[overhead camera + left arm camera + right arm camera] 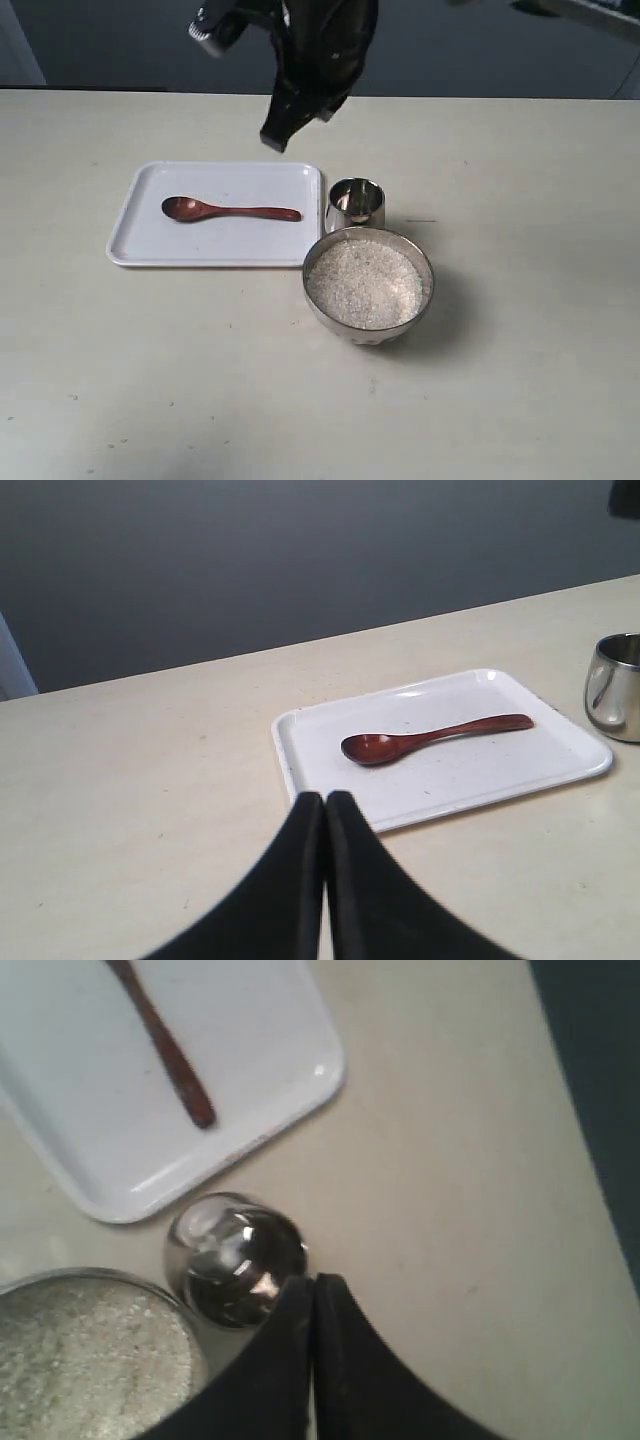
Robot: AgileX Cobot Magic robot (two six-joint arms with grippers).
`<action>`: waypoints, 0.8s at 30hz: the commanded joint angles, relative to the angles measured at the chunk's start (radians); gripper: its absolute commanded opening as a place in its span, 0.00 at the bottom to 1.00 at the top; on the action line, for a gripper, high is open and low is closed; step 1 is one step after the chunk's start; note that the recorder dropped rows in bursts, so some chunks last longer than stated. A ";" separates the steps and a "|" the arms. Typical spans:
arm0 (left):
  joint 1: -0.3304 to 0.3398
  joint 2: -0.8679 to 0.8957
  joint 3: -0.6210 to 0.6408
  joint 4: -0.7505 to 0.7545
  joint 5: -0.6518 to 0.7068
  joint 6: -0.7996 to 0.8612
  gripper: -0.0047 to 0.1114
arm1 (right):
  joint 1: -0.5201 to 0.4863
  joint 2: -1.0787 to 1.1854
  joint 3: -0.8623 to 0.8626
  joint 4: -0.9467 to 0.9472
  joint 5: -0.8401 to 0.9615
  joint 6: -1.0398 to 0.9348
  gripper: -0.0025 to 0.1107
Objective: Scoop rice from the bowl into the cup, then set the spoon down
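The dark wooden spoon (230,211) (430,737) (165,1050) lies flat on a white tray (150,245) (560,765) (260,1050), held by nothing. The small steel cup (355,203) (615,685) (235,1260) stands at the tray's right edge. Just in front of it is the metal bowl (370,335) (100,1273), full of white rice (367,283) (80,1360). My right gripper (275,142) (313,1282) hangs shut and empty above the table behind the cup and tray. My left gripper (325,798) is shut and empty, raised, short of the tray's near corner; the exterior view does not show it.
The pale tabletop spreads on all sides of the tray, cup and bowl. A dark wall runs along the table's far edge (480,97). The right arm's dark body (315,50) hangs over the far middle of the table.
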 commanded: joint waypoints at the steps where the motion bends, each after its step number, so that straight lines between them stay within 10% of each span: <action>1: -0.003 -0.004 -0.002 0.001 0.002 -0.003 0.04 | -0.007 -0.137 -0.004 -0.094 0.029 0.063 0.02; 24: -0.003 -0.004 -0.002 0.001 0.002 -0.003 0.04 | -0.075 -0.738 0.272 -0.104 0.029 0.241 0.02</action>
